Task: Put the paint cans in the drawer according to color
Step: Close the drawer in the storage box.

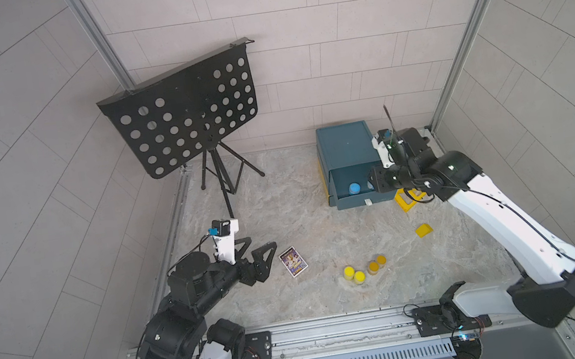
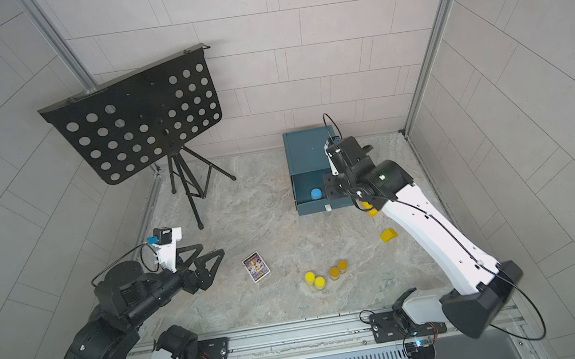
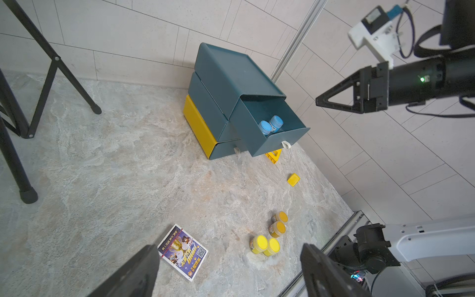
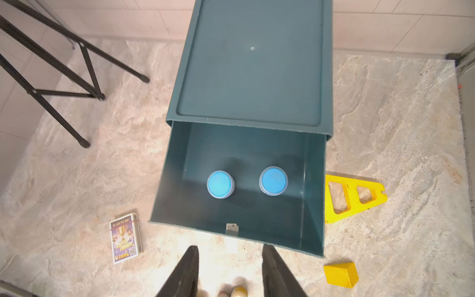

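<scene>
Okay, nearest the base: left gripper (image 1: 262,242) hangs high over the table, fingers spread wide and holding nothing. It looks parked out of the way. Just beside it a printed card (image 1: 293,261) lies flat; it's not part of the job.

Next out, four jars wait on the table in two touching pairs. The yellow jars (image 1: 354,274) and orange jars (image 1: 377,263) sit close beside each other, so they are already grouped by colour, which is handy for sorting. The tight spacing could mean bumping a neighbour on pickup.

Further out a small yellow block (image 1: 423,230) lies loose. A flat yellow triangle piece (image 4: 352,196) lies against the side of the drawer stack (image 1: 344,145), partly under the top drawer (image 4: 311,205). Both are clutter on the right arm's way back.

Right gripper (image 4: 230,248) hovers just off the front edge of the pulled-out top drawer. Its fingers are parted with nothing between them. Both blue jars (image 4: 219,183) stand upright inside on the drawer floor, apart from each other, so blue looks done.

My guess is the yellow and orange pairs go in the lower tiers. The middle tier (image 3: 205,102) and the yellow-sided bottom tier (image 3: 199,126) are both shut. The open top drawer overhangs their fronts, so it likely needs closing first.

Farthest back is a black music stand (image 1: 185,114). Its legs are on the table, well apart from the jars.
</scene>
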Robot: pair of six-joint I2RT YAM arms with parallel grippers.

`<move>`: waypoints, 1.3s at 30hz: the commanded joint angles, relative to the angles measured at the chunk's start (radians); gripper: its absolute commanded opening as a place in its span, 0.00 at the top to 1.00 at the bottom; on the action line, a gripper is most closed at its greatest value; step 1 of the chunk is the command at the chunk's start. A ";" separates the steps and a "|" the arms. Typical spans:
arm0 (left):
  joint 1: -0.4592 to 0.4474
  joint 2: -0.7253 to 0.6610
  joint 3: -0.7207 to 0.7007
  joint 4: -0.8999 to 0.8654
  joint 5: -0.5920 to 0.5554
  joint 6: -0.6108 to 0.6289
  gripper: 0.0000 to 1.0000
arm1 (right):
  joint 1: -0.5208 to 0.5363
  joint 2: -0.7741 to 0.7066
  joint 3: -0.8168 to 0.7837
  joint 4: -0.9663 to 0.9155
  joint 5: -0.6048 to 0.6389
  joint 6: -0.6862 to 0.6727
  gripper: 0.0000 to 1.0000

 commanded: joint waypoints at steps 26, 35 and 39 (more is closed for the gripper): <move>0.006 0.055 -0.011 0.038 0.050 -0.002 0.07 | 0.158 -0.071 -0.502 0.592 0.251 0.127 0.52; 0.006 0.041 -0.012 0.038 0.046 -0.001 0.07 | 0.053 0.096 -0.373 0.647 0.197 0.097 0.54; 0.006 0.041 -0.010 0.038 0.045 -0.001 0.07 | 0.028 0.161 -0.340 0.696 0.170 0.095 0.54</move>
